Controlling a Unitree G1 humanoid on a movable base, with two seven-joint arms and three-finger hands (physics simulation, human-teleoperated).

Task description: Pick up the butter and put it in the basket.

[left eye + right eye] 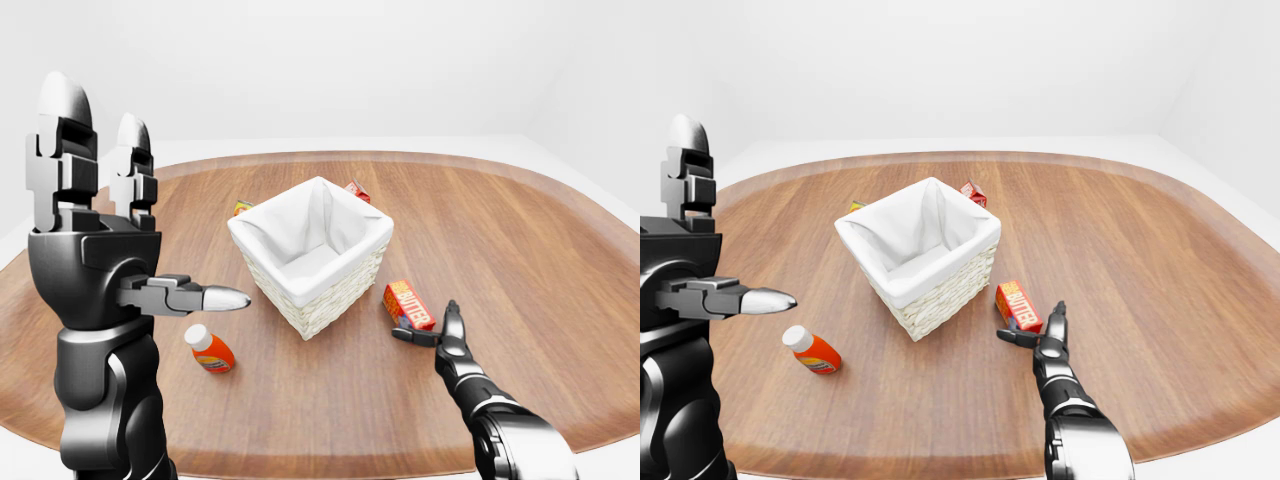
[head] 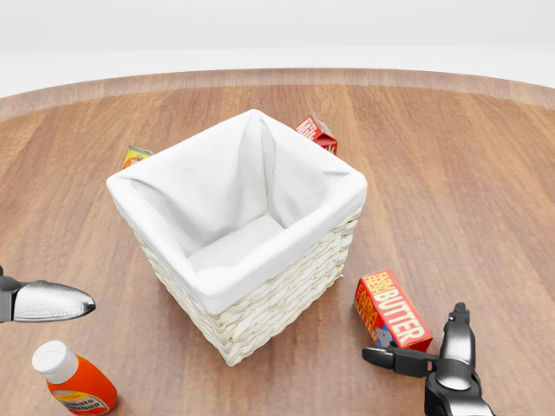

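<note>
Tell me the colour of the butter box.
Red with yellow lettering, on the butter box; clearest in the head view.

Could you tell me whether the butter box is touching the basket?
Apart. In the head view, a strip of bare wooden table shows between the butter box and the wicker wall of the basket; the box lies to the basket's lower right.
</note>
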